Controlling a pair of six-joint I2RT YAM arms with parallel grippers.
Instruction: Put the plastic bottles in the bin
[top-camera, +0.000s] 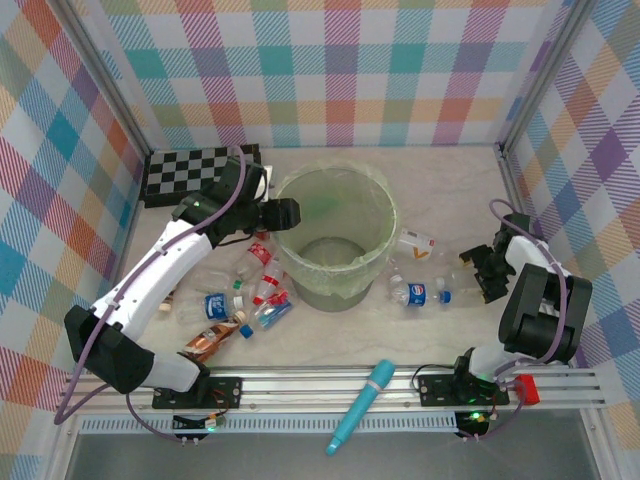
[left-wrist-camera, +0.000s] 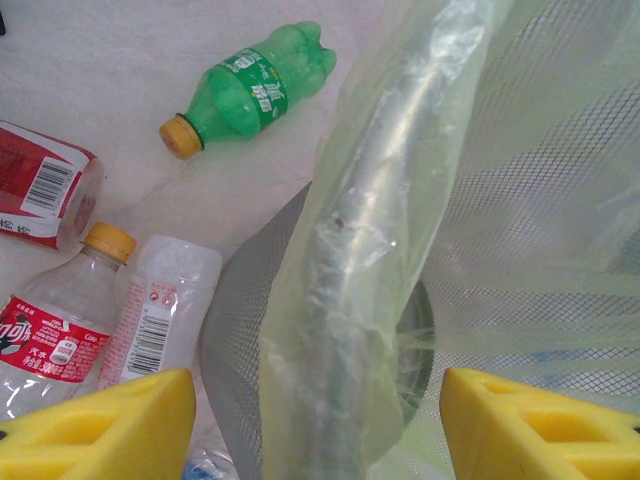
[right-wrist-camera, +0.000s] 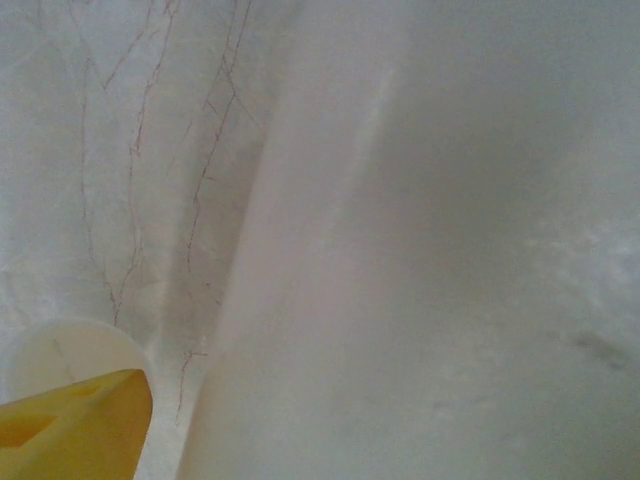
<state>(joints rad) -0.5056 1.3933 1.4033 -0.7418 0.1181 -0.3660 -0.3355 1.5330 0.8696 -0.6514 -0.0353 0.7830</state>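
Left hand (top-camera: 288, 213) straddles the left rim of the bin (top-camera: 380, 250), spread and empty; the right hand (top-camera: 482, 272) I cannot tell. Plastic bottles (top-camera: 265, 290) lie on the bench (top-camera: 440, 190) beside it: best lift clear of the liner.

Round pale-green translucent bin (top-camera: 332, 240) blocks table (top-camera: 450, 190) centre; small clear plastic bottles (top-camera: 215, 305) crowd its left, fewer right. Far-right corner open, green bottle behind bin.
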